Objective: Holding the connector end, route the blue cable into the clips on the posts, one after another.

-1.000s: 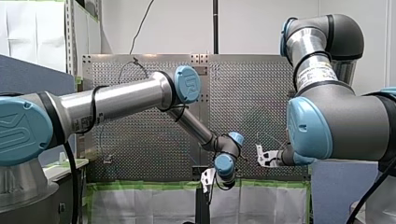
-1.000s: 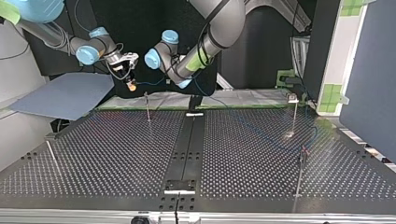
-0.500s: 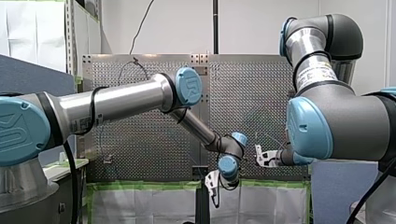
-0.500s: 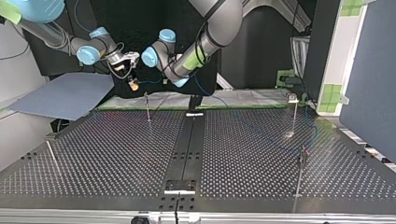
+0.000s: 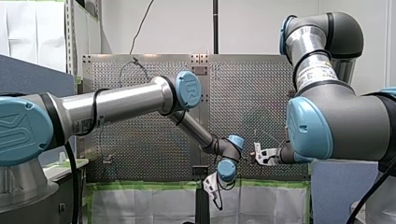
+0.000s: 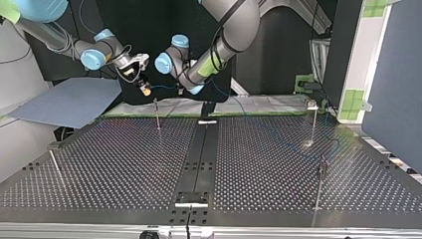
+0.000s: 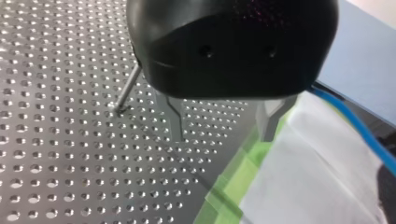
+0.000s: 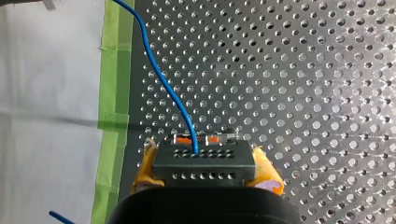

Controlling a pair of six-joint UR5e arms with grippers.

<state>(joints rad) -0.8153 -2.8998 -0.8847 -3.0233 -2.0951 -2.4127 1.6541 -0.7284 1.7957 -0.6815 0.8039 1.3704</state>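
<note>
Keep the plug (image 8: 203, 161) pinched tight in my right claw (image 6: 144, 90), closed on it with a yellow pad (image 8: 145, 170) on each side. Hold it level. Do not let it turn. Hangs up in the air, over the far edge of the table (image 6: 124, 164) in the top view, near the top of a thin post (image 6: 157, 113).

Now follow the blue cable (image 8: 163, 79). Comes out of the middle of the plug's front. Points straight ahead, away from the claw, then bends off toward the green tape (image 8: 112, 70) and the white cloth (image 8: 46, 93). So lies long-ways forward from the plug, not across it. Keep it like that, a little tight, with no loops.

Look at my left claw (image 7: 222, 123) close by: wide open, two metal fingers (image 7: 176, 119) apart, nothing between them. Just beside it, the same blue cable. Probably time to close this claw softly on the cable a bit behind the plug, to help steer it.

Then bring the cable over the top of the thin post and lower it slowly into the clip. Go straight down, with no jerks.

Farther off in the top view, maybe runs on across the table toward a tall post (image 6: 315, 122) at the view's right, but too faint to be sure. Leave enough slack for that one.
</note>
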